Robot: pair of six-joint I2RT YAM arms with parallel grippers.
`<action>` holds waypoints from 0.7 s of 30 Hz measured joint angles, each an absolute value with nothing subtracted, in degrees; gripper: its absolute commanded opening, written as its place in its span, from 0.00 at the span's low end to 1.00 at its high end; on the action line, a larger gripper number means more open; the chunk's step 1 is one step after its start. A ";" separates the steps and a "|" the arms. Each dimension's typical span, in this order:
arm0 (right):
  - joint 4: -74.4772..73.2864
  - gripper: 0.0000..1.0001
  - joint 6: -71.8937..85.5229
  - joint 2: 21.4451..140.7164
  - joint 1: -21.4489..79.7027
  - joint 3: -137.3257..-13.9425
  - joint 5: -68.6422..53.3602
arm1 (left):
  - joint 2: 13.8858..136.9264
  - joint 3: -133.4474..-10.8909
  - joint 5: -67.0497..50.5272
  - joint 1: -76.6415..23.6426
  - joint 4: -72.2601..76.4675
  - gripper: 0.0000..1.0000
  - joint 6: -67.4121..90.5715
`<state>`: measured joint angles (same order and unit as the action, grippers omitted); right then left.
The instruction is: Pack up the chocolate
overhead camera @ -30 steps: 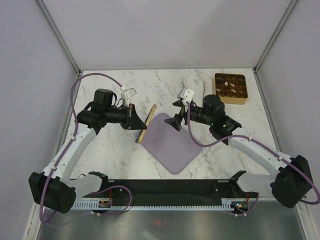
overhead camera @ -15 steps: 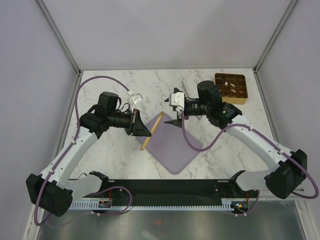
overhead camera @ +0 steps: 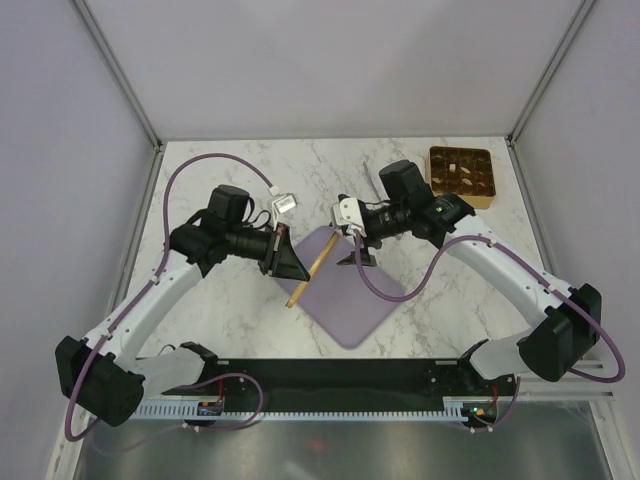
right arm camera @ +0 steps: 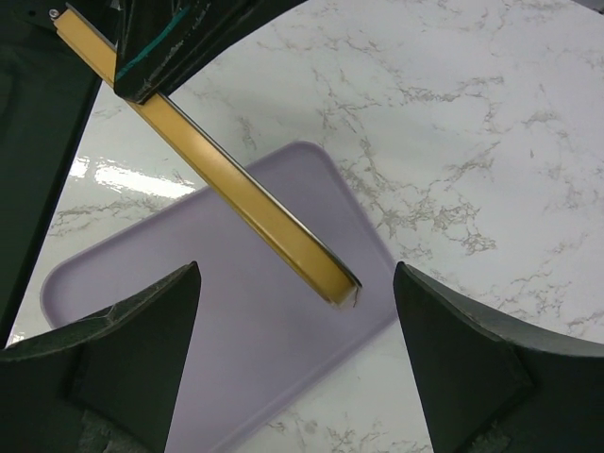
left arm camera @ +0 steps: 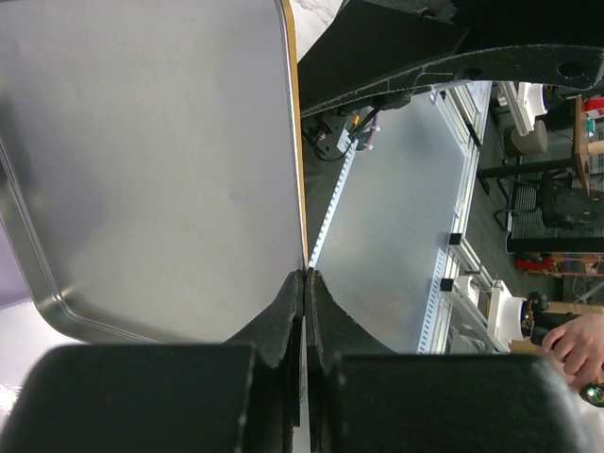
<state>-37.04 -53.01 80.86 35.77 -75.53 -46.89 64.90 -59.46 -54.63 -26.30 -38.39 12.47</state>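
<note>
Nearest the arm bases, toward 6 o'clock on the marble counter [overhead camera: 230, 185], a lilac mat [overhead camera: 350, 300] lies flat, turned like a diamond. Over its 10 o'clock edge the left pincer [overhead camera: 298, 270] is clamped on the rim of a flat lid [overhead camera: 312, 265], gold on the edge and silver on the inner face. The lid stands on edge, slanting from 7 o'clock up to 1 o'clock; whether its low end touches the mat cannot be told. Just beyond, the right pincer [overhead camera: 352, 243] has its fingers spread wide with nothing between them but the air around the lid's far end. Farthest off, at 1 o'clock by the back right corner, the chocolate [overhead camera: 453, 168] sits in the compartments of a gold tray [overhead camera: 462, 204], well apart from both pincers.
</note>
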 measured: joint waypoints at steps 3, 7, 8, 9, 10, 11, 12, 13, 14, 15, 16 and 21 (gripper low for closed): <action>-38.37 0.89 -53.89 80.86 35.77 -75.55 -46.92 | 65.82 -59.46 -55.07 -26.50 -38.39 0.02 12.27; -39.79 0.83 -54.85 81.67 35.77 -75.85 -47.33 | 67.00 -59.46 -55.81 -26.61 -38.26 0.02 11.86; -40.16 0.80 -55.07 81.97 35.77 -75.88 -47.51 | 67.31 -59.46 -55.88 -26.74 -38.20 0.02 11.75; -40.47 0.69 -55.33 82.24 35.77 -75.90 -47.75 | 67.64 -59.46 -56.03 -26.83 -38.15 0.02 11.62; -40.80 0.62 -55.68 82.46 35.77 -75.90 -47.79 | 67.92 -59.48 -56.10 -26.94 -38.09 0.02 11.44; -41.10 0.48 -55.92 82.61 35.77 -75.90 -47.88 | 68.18 -59.48 -56.12 -27.09 -38.04 0.02 11.31; -41.17 0.43 -56.14 82.76 35.77 -75.94 -47.79 | 68.38 -59.48 -56.36 -27.18 -38.13 0.02 11.18; -41.28 0.37 -56.25 82.98 35.64 -76.18 -47.90 | 68.51 -59.48 -56.62 -27.31 -38.22 0.02 11.05; -41.52 0.30 -56.25 83.24 35.51 -76.49 -47.97 | 68.66 -59.57 -56.66 -27.51 -38.22 0.02 10.87; -42.13 0.27 -56.60 83.48 35.44 -76.82 -47.92 | 68.77 -59.61 -56.64 -27.51 -38.30 0.02 10.63; -43.11 0.24 -56.64 83.64 35.35 -76.97 -47.86 | 68.79 -59.68 -56.51 -27.40 -38.50 0.02 10.35; -43.99 0.06 -56.62 83.74 34.89 -77.03 -47.42 | 68.79 -60.62 -53.95 -27.27 -38.94 0.14 10.15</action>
<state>-43.99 -56.62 83.74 34.89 -77.03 -47.42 68.79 -60.62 -53.95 -27.27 -38.94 10.15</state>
